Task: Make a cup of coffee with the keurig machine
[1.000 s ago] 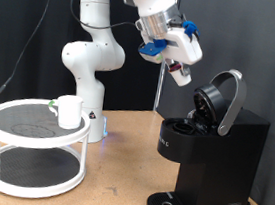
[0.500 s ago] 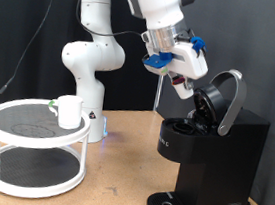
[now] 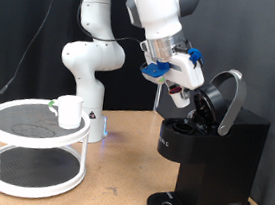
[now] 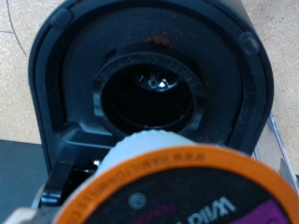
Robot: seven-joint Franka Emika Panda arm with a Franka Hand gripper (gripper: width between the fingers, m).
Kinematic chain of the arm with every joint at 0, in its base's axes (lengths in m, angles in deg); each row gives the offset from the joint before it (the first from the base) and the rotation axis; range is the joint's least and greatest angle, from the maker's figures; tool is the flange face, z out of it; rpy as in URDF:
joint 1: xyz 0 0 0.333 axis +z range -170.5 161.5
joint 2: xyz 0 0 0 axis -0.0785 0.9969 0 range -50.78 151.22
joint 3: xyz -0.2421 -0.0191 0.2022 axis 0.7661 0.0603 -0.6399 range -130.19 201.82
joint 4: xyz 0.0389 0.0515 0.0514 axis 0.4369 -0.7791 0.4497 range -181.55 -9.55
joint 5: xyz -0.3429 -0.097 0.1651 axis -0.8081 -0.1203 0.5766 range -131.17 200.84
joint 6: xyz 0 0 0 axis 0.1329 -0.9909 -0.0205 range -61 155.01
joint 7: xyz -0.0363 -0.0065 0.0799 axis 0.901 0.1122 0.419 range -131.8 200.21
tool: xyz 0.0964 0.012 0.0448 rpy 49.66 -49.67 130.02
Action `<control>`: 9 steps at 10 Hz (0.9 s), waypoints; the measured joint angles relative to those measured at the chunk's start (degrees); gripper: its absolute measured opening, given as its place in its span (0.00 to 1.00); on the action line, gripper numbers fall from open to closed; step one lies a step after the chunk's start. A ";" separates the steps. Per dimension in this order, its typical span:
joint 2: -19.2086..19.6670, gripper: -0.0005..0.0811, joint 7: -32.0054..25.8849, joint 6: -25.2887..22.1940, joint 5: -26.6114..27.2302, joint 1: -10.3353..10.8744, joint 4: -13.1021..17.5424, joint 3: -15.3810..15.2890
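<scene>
Gripper (image 3: pixel 187 92) clamped on an orange-rimmed, purple-lidded coffee pod (image 4: pixel 192 191), poised just before the boxy black keurig machine (image 3: pixel 206 156) at the worktop's right edge, lid raised. Judgement: centre the pod over the round holder (image 4: pixel 149 98); the lid crowds the approach. Small white cup (image 3: pixel 69 111) sits on a white two-tier stand (image 3: pixel 30 175), left edge.

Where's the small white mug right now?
In the exterior view, the small white mug stands at the left, on the top shelf of the round white two-tier stand.
</scene>
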 joint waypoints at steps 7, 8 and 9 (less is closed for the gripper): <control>2.27 0.55 0.01 3.87 -0.49 0.00 -1.65 -0.91; 2.84 0.55 0.03 4.34 -0.49 0.00 -1.66 -1.22; 3.36 0.55 0.04 4.77 -0.49 0.00 -1.70 -1.54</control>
